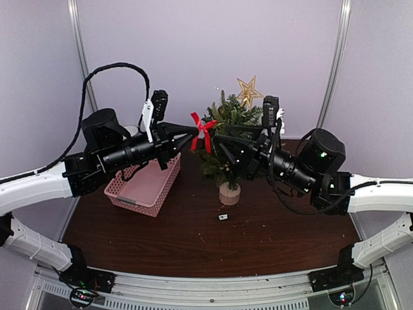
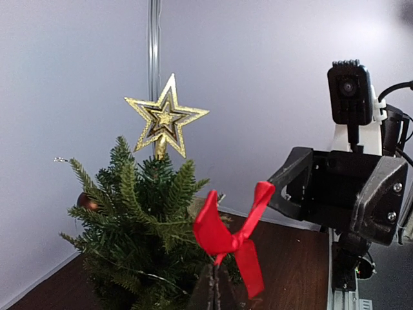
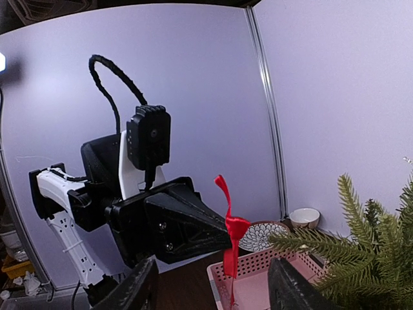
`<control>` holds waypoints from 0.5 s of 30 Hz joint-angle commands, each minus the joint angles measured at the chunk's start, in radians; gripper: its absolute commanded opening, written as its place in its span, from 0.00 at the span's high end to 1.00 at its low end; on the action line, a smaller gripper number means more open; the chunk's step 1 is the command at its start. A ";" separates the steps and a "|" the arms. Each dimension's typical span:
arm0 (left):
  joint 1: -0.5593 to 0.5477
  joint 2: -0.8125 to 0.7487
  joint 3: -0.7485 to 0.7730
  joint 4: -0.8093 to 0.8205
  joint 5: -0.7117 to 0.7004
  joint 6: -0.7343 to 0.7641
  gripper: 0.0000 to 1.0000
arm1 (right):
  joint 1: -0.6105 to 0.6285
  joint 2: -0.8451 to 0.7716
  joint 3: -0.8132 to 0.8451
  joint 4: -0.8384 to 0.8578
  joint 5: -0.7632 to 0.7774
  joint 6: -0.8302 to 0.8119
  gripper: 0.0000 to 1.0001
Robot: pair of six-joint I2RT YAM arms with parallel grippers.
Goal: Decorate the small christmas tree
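High rear view looks down, wrist views face each other, sharing red bow (image 2: 222,232)

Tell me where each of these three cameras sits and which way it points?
Top external: above and behind the arms, looking down at the table, small christmas tree and pink basket; both arms show.
Left wrist: on the left arm, facing the tree and gold star; its own left fingers show, shut on a red bow.
Right wrist: on the right arm, facing the left arm; its own right fingers show, open.
Shared: both wrist views show the red bow and the tree.
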 commanded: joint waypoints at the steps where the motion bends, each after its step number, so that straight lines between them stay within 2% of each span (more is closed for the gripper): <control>1: 0.073 -0.036 -0.015 -0.035 0.140 -0.029 1.00 | -0.006 -0.057 -0.019 -0.030 0.044 -0.011 0.34; 3: 0.106 -0.042 -0.010 -0.087 0.173 -0.012 1.00 | -0.007 -0.076 -0.018 -0.063 0.050 -0.024 0.30; 8: 0.199 -0.005 0.032 -0.231 0.296 0.045 1.00 | -0.018 -0.143 -0.025 -0.168 0.076 -0.056 0.29; 15: 0.234 0.119 0.158 -0.425 0.390 0.143 1.00 | -0.041 -0.237 -0.043 -0.273 0.153 -0.086 0.28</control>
